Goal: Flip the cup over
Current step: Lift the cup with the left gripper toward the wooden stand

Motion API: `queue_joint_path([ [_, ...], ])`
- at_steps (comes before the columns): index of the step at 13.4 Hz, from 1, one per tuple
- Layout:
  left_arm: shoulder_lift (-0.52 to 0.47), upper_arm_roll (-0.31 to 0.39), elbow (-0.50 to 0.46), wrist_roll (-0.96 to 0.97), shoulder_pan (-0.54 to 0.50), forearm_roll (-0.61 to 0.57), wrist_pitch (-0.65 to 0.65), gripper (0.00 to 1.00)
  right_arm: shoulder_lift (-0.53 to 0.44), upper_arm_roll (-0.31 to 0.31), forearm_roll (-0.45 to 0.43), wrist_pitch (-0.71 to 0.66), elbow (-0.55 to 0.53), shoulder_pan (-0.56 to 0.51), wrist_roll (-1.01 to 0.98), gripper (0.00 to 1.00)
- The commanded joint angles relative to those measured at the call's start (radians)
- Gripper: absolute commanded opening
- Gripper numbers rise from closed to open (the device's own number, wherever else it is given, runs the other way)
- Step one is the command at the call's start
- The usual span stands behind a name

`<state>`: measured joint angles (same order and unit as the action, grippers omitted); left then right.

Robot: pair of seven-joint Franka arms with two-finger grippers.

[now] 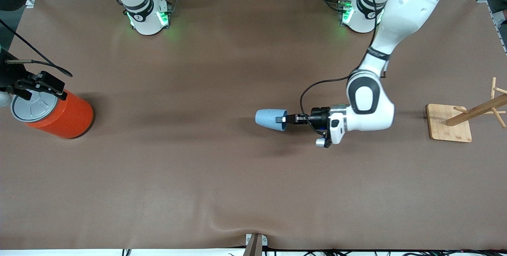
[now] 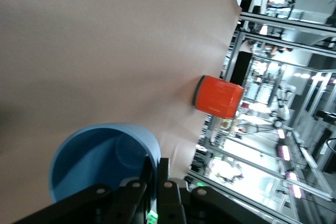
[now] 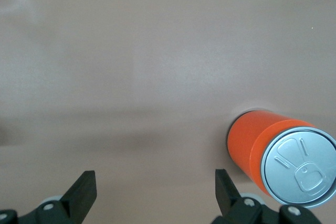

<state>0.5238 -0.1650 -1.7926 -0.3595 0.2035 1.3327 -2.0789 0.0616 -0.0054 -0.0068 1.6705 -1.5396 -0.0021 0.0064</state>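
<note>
Cup [image 1: 271,119]: light blue, lying horizontal over the middle of the table [image 1: 198,169], mouth toward the left arm's end, narrow base toward the right arm's end; darker blue inside [image 2: 100,166].
Left gripper [image 1: 282,119]: clamped on the cup's rim, one finger inside the mouth, one outside; over the table's middle.
Right gripper [image 3: 152,187]: fingers spread wide, holding nothing; waiting over the orange can [image 1: 59,114].
Orange can: upright, grey pull-tab lid on top, at the right arm's end of the table.
Wooden rack [image 1: 467,117]: on a square base at the left arm's end.
</note>
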Motion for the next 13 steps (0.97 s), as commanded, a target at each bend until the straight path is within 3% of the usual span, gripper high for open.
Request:
queue_joint_path([
  [1, -0.082, 0.002, -0.025, 0.118, -0.042, -0.143, 0.01, 0.0, -0.005, 0.004, -0.009, -0.037, 0.007, 0.01, -0.002, 1.0],
  [5, -0.24, 0.013, -0.007, 0.491, -0.052, -0.732, 0.016, 0.0, -0.023, 0.001, -0.013, -0.165, 0.01, 0.022, 0.0, 1.0],
  [7, -0.294, 0.013, -0.02, 0.524, -0.061, -0.962, 0.071, 0.0, -0.043, -0.002, -0.013, -0.192, 0.013, 0.021, -0.003, 1.0],
  [11, -0.353, 0.006, -0.103, 0.464, -0.162, -1.22, 0.044, 0.0, -0.059, -0.001, 0.001, -0.19, 0.012, 0.021, -0.005, 1.0],
  [13, -0.384, 0.008, -0.172, 0.422, -0.194, -1.25, -0.009, 0.0, -0.06, 0.001, 0.001, -0.181, 0.012, 0.024, -0.005, 1.0],
])
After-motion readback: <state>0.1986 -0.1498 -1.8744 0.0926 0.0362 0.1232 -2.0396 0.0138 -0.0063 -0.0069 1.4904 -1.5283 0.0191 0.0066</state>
